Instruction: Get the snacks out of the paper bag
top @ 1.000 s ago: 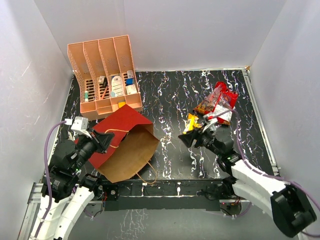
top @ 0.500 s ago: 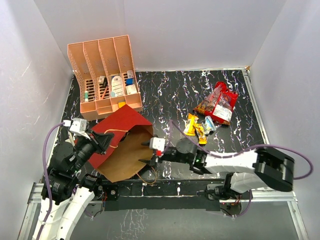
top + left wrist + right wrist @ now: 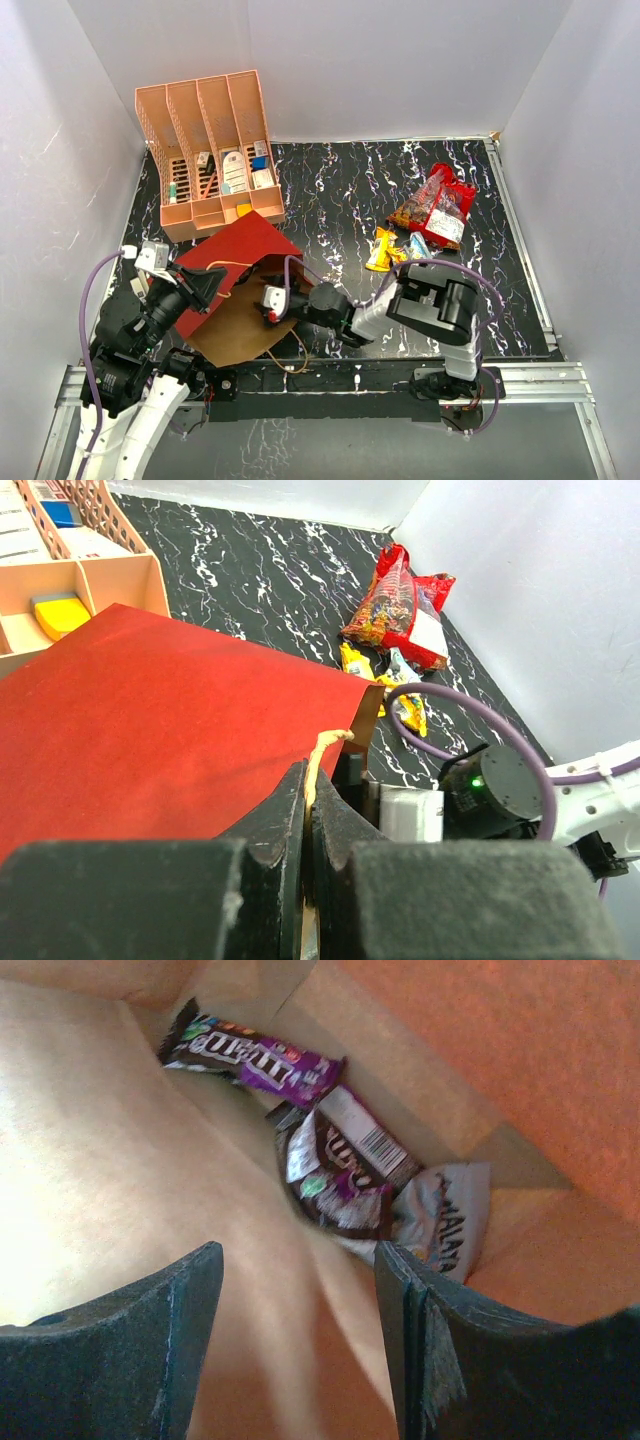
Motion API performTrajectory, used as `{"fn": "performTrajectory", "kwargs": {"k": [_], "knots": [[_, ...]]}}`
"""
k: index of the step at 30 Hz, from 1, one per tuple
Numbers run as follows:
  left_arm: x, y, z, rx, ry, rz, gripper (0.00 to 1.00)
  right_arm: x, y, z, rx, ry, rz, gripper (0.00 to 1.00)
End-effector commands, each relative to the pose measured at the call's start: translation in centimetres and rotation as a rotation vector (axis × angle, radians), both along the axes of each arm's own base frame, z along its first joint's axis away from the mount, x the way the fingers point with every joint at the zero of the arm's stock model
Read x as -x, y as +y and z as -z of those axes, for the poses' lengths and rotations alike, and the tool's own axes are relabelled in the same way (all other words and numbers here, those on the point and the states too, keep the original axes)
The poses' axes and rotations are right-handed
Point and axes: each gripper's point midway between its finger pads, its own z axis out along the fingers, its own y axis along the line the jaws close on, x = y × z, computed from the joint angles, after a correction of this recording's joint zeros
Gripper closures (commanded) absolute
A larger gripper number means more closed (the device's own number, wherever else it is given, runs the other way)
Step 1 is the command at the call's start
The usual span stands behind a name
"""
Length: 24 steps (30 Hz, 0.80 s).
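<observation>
Red paper bag (image 3: pixel 240 250) lay at 8 o'clock on the surface (image 3: pixel 340 190), its handle (image 3: pixel 322 748) pinched by the left end effector (image 3: pixel 308 815). The sweets bag (image 3: pixel 440 208) and small packets (image 3: pixel 385 248) were out at 2 o'clock. At least 3 packets (image 3: pixel 330 1170) lay inside, under the spread right end effector (image 3: pixel 300 1280).

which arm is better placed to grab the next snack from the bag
Right: the right pincer, open, is inside the paper bag facing the purple packets; the left pincer is shut on the handle.

Paper bag (image 3: pixel 240 250) lying on the table (image 3: pixel 340 190) at eight o'clock, file rack (image 3: pixel 205 120) behind it at eleven, large sweets bag (image 3: pixel 442 208) at two, loose packets (image 3: pixel 385 248) just beside it toward seven, further packets (image 3: pixel 330 1165) inside the paper bag
</observation>
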Motion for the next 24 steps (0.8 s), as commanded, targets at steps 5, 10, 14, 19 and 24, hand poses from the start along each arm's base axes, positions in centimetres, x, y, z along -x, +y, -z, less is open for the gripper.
{"fn": "performTrajectory", "kwargs": {"k": [5,10,14,19,24], "knots": [[0.0,-0.5,-0.6,-0.006,-0.041,0.038,1.00,-5.0,2.9,-3.6,-0.138,-0.161,0.196,0.36],[0.0,-0.5,-0.6,-0.007,-0.041,0.039,1.00,-6.1,4.5,-3.4,-0.187,-0.125,0.231,0.37],[-0.1,-0.3,-0.8,-0.005,-0.047,0.025,1.00,-6.5,5.2,-3.4,-0.254,-0.072,0.273,0.36],[-0.4,-0.1,-0.8,0.000,-0.036,0.004,1.00,-4.8,5.6,-3.0,-0.245,-0.093,0.190,0.36],[-0.7,-0.6,-1.5,0.005,-0.040,0.026,1.00,-3.7,4.5,-2.1,-0.070,-0.283,0.120,0.34]]}}
